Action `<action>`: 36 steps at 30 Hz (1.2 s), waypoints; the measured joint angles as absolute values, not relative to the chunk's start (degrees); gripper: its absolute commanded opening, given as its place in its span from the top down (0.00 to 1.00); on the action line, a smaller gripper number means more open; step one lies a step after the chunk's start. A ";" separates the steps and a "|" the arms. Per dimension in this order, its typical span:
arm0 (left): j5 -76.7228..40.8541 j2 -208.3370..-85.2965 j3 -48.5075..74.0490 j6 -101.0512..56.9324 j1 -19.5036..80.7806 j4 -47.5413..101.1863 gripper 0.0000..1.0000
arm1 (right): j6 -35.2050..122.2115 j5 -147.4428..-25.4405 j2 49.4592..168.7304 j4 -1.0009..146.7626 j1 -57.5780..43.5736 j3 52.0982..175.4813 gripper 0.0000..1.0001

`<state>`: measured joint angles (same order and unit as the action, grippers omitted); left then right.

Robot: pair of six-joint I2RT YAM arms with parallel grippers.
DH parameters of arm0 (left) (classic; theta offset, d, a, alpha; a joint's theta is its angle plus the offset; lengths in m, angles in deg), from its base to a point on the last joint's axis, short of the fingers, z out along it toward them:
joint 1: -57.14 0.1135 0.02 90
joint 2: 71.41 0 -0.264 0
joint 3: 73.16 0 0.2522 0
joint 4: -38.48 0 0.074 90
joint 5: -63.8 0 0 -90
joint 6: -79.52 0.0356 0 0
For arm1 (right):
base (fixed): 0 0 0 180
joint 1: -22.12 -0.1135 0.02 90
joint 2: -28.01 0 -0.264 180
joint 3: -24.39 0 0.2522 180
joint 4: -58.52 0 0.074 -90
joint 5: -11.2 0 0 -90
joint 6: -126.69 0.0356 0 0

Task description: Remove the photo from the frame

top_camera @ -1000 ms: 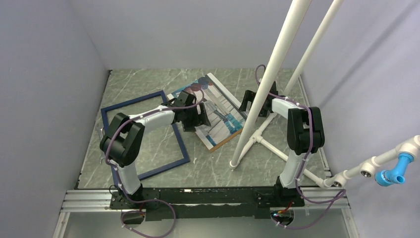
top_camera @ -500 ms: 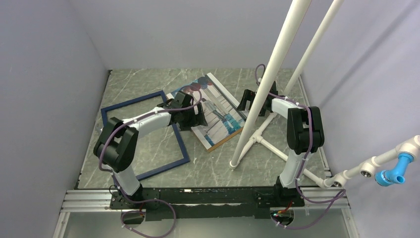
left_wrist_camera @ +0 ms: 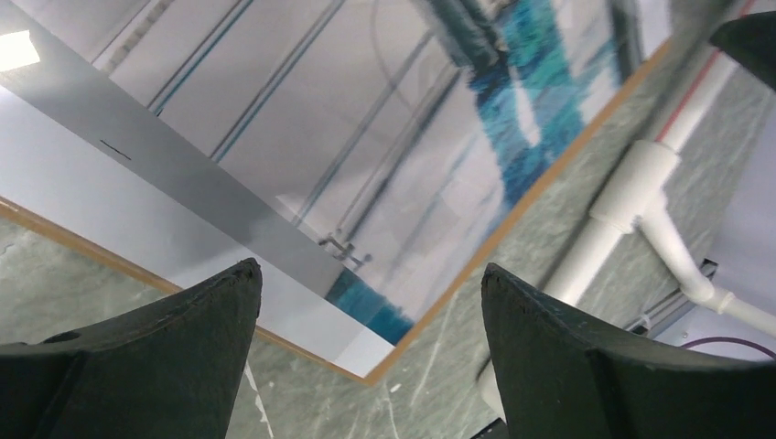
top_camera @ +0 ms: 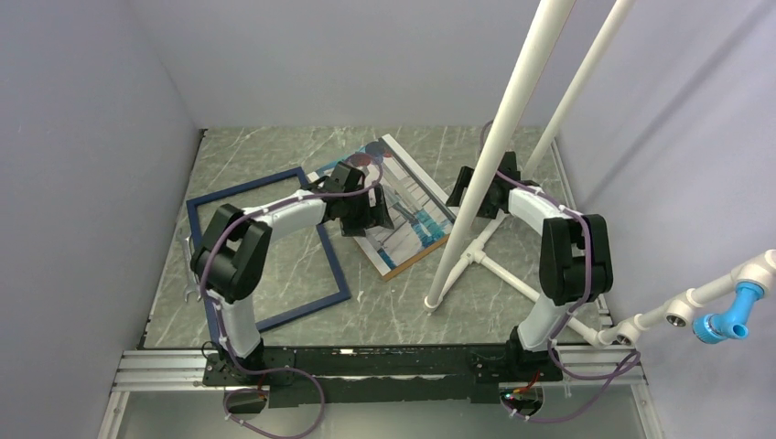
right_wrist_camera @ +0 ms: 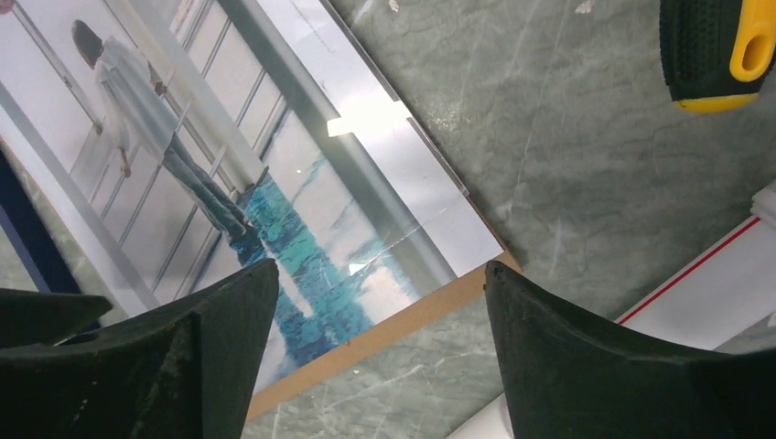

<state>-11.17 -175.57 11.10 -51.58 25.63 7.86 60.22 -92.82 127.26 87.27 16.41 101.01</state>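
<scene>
1. Two grippers hung with jaws apart and empty: the left gripper (left_wrist_camera: pixel 366 274) over the photo's 8 o'clock edge, the right gripper (right_wrist_camera: pixel 380 270) off its 3 o'clock side
2. The photo (top_camera: pixel 416 197) lay face up on a brown backing board (right_wrist_camera: pixel 412 315), at 2 o'clock of the empty frame (top_camera: pixel 335 265), outside its opening
3. Removal looked essentially done; any next move would call for pinching only the print's edge and lifting it off the board, clear of the white pole (top_camera: pixel 485 165)

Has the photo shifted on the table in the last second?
No. The photo lies where it was, its near corner just as far from the foot of the white pipe stand.
</scene>
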 measured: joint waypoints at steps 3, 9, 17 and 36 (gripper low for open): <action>-10.80 -178.59 11.12 -51.60 25.67 7.70 0.09 | 60.83 -92.78 127.32 87.27 16.41 100.66 0.24; -10.82 -179.53 11.04 -51.65 25.85 8.32 0.09 | 61.27 -92.30 128.00 87.25 16.41 100.35 0.26; -10.58 -179.53 9.70 -52.11 26.11 10.87 0.09 | 60.90 -90.29 131.12 87.03 16.41 100.35 0.26; -9.81 -179.53 7.95 -53.42 26.24 15.29 0.09 | 60.94 -93.37 131.54 85.00 16.67 100.44 0.28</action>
